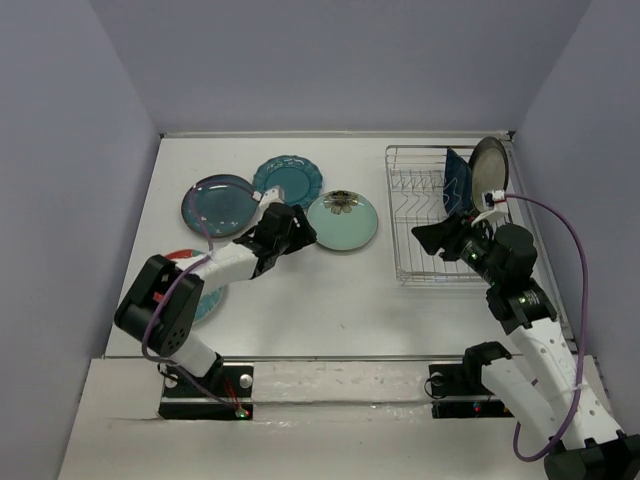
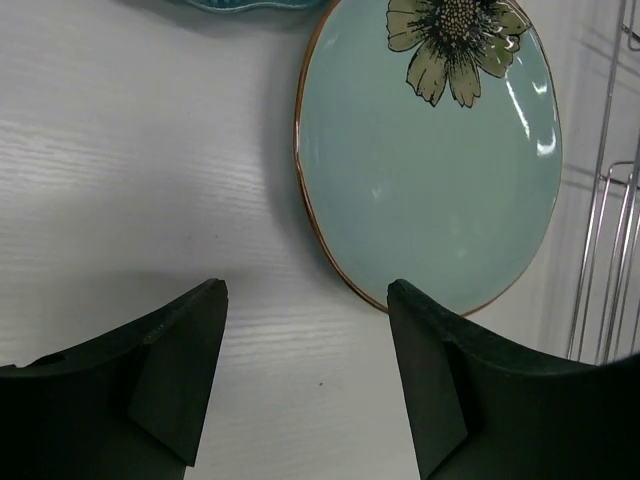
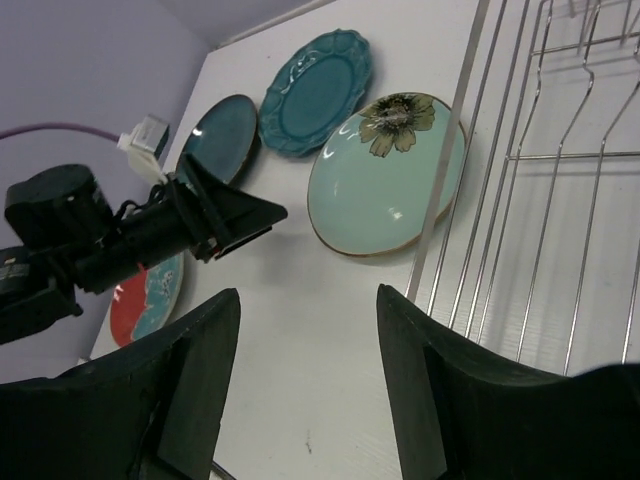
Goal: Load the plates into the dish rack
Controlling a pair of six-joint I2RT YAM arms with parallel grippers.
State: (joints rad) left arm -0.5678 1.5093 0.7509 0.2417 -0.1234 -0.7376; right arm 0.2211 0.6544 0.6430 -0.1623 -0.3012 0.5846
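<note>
Four plates lie on the white table: a dark teal round plate (image 1: 220,203), a teal scalloped plate (image 1: 287,180), a mint plate with a flower near its back rim and a red-rimmed teal plate (image 1: 210,300), which is partly under the left arm. The silver wire dish rack (image 1: 415,205) holds a navy leaf-shaped plate (image 1: 457,180) and a brown-rimmed cream plate (image 1: 489,168) upright at its far right. My left gripper (image 2: 305,290) is open and empty just short of the mint plate's (image 2: 430,170) near-left rim. My right gripper (image 3: 308,293) is open and empty at the rack's (image 3: 540,200) near-left corner.
Lilac walls close the table in at the back and on both sides. The right wrist view shows the left gripper (image 3: 225,215) between the dark teal plate (image 3: 220,135) and the mint plate (image 3: 385,190), with the scalloped plate (image 3: 315,90) beyond. Rack wires (image 2: 600,250) stand right of the mint plate.
</note>
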